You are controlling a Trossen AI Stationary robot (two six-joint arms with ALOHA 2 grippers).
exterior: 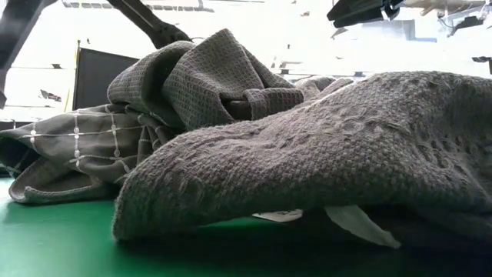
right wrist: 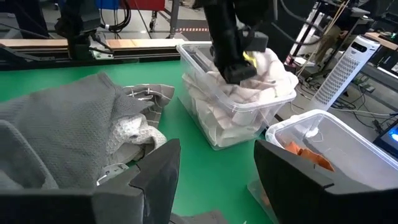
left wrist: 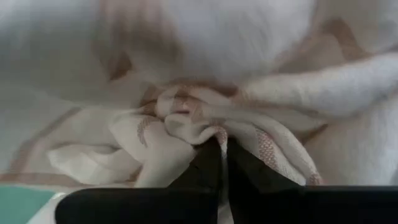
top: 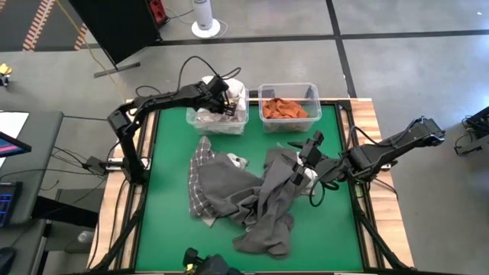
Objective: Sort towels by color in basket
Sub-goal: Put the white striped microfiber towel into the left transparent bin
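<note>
A clear bin (top: 191, 121) at the table's far side holds white towels (right wrist: 261, 81). My left gripper (left wrist: 222, 152) is down in that bin, shut, with white cloth bunched at its tips. A second clear bin (top: 313, 122) to its right holds an orange towel (top: 284, 108). Dark grey towels (top: 260, 198) lie heaped on the green mat, with a grey-and-white checked towel (top: 200, 179) at the heap's left and a pale towel (right wrist: 127, 134) partly buried in it. My right gripper (top: 304, 147) hangs open above the heap's right side, with nothing between its fingers. My left gripper pinches a crumpled fold of a white towel (left wrist: 186, 127) between its two shut fingers, several layers gathered at the tips. The fingers slant down into the bin from above. The towel lies slack on the other white towels in the bin.
The green mat (top: 164, 221) lies bare left of the heap and along the near edge. Cables run along the table's sides. A white tower fan (right wrist: 345, 68) and other gear stand on the floor beyond the far edge.
</note>
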